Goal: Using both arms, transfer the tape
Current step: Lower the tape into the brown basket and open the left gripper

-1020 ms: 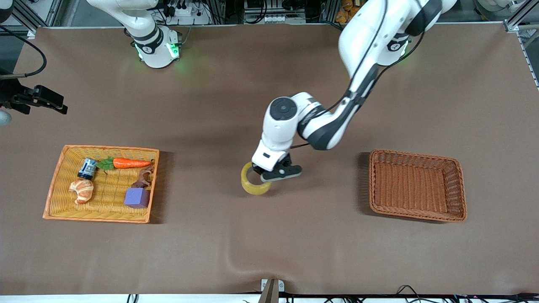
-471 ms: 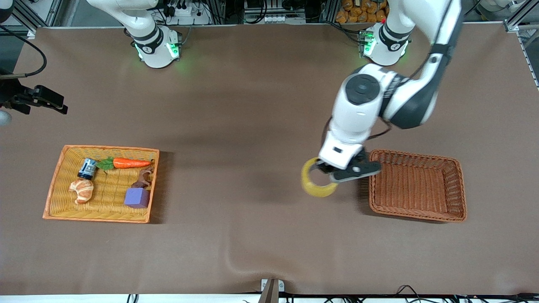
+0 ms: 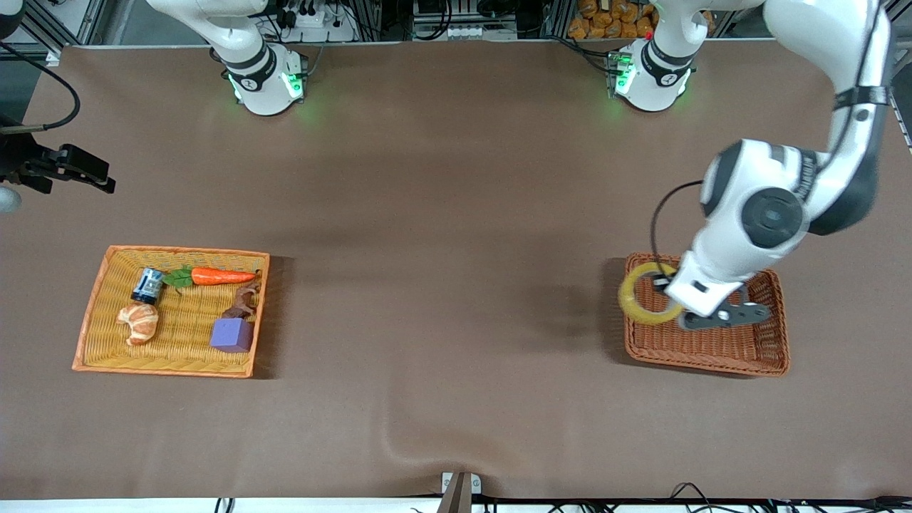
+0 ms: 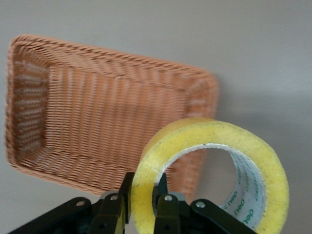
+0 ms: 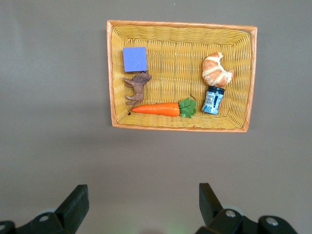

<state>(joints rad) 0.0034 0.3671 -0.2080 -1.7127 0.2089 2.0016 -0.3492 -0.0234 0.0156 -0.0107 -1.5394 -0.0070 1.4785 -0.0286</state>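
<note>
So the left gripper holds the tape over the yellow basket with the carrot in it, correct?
Not quite. The left gripper does hold the tape, but over the empty brown basket at the left arm's end of the table, as the front view shows.

- The brown basket [image 3: 755, 360] holds nothing on its floor; its raised walls are the only bar to a low approach.
- Over that basket's edge toward the table's middle hang the left gripper [image 3: 673, 303] and the tape [image 3: 639, 308] clamped in its fingers (the left arm [image 3: 766, 214] covers part of the basket from above).
- The yellow basket [image 3: 100, 356] is crowded: carrot [image 3: 222, 276], can [image 3: 147, 284], croissant [image 3: 139, 321], purple cube [image 3: 231, 334], brown figure [image 3: 244, 299] touching the cube.
- Between the two baskets the table [image 3: 442, 285] lies bare.
- The right gripper [image 5: 141, 207] waits, fingers wide apart, high over the table beside the yellow basket.
</note>
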